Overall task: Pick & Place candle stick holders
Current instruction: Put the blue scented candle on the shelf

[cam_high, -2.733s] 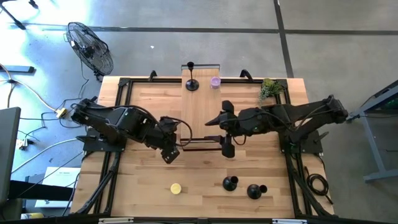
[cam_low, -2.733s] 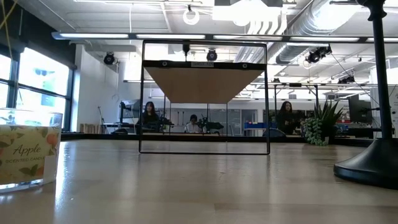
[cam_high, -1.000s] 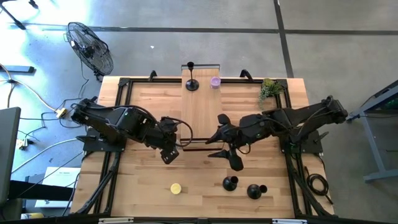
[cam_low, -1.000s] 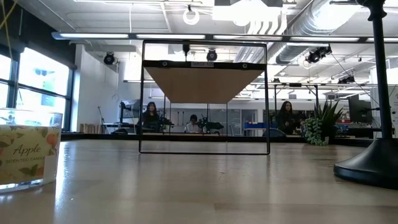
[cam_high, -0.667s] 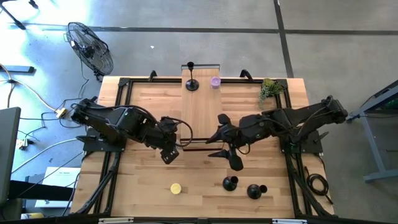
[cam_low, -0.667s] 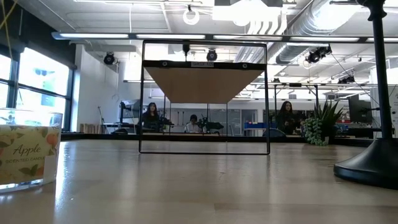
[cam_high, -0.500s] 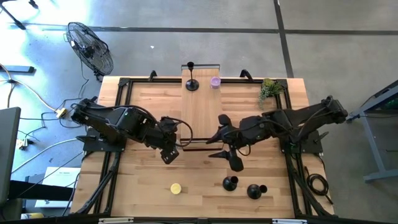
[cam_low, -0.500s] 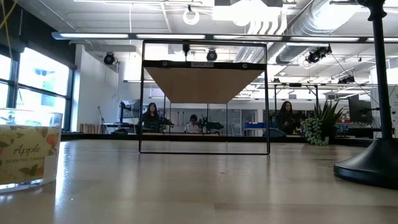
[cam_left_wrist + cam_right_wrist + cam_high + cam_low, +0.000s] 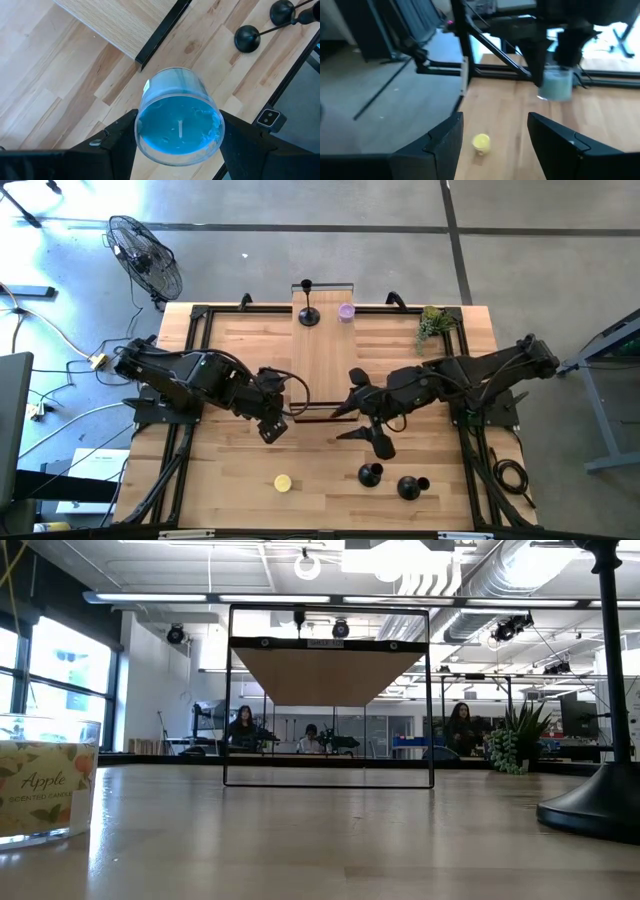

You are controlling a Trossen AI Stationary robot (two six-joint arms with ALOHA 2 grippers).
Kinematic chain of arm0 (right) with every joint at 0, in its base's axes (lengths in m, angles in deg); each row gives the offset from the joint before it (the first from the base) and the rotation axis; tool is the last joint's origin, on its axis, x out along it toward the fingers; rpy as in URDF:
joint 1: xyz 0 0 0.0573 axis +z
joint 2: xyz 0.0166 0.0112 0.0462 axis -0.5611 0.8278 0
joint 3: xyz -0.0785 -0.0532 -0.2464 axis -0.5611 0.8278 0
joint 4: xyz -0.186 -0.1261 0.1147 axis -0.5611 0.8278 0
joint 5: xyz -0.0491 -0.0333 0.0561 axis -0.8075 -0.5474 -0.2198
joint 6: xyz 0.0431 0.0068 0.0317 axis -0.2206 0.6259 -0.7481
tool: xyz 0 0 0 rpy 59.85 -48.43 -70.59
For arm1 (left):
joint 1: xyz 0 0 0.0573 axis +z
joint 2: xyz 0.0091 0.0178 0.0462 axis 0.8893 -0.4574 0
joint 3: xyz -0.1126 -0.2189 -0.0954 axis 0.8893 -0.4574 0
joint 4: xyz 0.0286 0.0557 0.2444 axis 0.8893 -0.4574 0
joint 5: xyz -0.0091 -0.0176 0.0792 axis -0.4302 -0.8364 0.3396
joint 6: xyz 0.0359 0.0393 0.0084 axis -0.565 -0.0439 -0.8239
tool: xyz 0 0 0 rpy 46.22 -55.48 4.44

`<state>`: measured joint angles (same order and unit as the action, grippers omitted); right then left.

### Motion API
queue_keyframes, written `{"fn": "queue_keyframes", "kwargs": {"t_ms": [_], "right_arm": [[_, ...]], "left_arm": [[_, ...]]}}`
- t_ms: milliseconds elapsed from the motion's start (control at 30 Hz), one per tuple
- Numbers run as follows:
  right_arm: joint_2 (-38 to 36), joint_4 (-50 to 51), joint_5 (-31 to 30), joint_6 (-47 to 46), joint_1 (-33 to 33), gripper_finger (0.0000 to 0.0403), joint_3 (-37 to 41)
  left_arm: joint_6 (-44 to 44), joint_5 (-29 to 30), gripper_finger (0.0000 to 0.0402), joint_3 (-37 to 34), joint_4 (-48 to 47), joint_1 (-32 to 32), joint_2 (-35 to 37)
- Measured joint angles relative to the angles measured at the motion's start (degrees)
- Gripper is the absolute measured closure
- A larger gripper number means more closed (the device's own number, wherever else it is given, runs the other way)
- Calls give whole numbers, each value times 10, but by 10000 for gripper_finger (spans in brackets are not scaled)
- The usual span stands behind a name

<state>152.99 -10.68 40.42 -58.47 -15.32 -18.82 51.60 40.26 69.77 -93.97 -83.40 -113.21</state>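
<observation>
— Two candle stick holders (image 9: 371, 474) sit near the front edge of the wooden surface (image 9: 230, 350), side by side, the second holder (image 9: 409, 487) lying just beside the first. A third holder (image 9: 308, 303) stands upright on the raised shelf (image 9: 323, 360) at the back, beside a purple candle (image 9: 346, 311).

— And the arms?

— Left gripper (image 9: 178, 131) has its fingers (image 9: 116, 138) clamped on a glass jar candle (image 9: 179, 122) with blue wax — held above the surface near the shelf's black frame. Right gripper (image 9: 368, 420) hovers mid-surface, just behind the two front holders; its fingers (image 9: 445, 137) stand apart with nothing between them.

— Anything else?

— One small yellow candle (image 9: 283, 482) lies at the front left.
</observation>
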Motion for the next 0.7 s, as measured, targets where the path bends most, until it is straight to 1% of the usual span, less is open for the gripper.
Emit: {"fn": "queue_keyframes", "kwargs": {"t_ms": [100, 167, 333, 400, 467, 567, 633, 700], "right_arm": [[0, -6, 19, 0, 0, 187, 0], [0, -7, 18, -5, 0, 187, 0], [0, -8, -22, -38, 7, 187, 0], [0, -8, -57, -24, 23, 187, 0], [0, -19, -99, 10, 44, 187, 0], [0, -26, -196, 29, 69, 187, 0], [0, -27, -245, 36, 79, 187, 0], [0, -28, -255, 51, 81, 187, 0]], "left_arm": [[0, 0, 176, 0, 0, 0, 0], [0, 0, 176, 0, 0, 0, 0], [0, 0, 176, 0, -3, 0, 0], [0, 0, 176, 0, -6, 0, 0], [0, 0, 176, 0, -13, 0, 0], [2, 0, 176, 0, -19, 0, 0], [2, 0, 176, 0, -19, 0, 0], [2, 0, 176, 0, -19, 0, 0]]}}
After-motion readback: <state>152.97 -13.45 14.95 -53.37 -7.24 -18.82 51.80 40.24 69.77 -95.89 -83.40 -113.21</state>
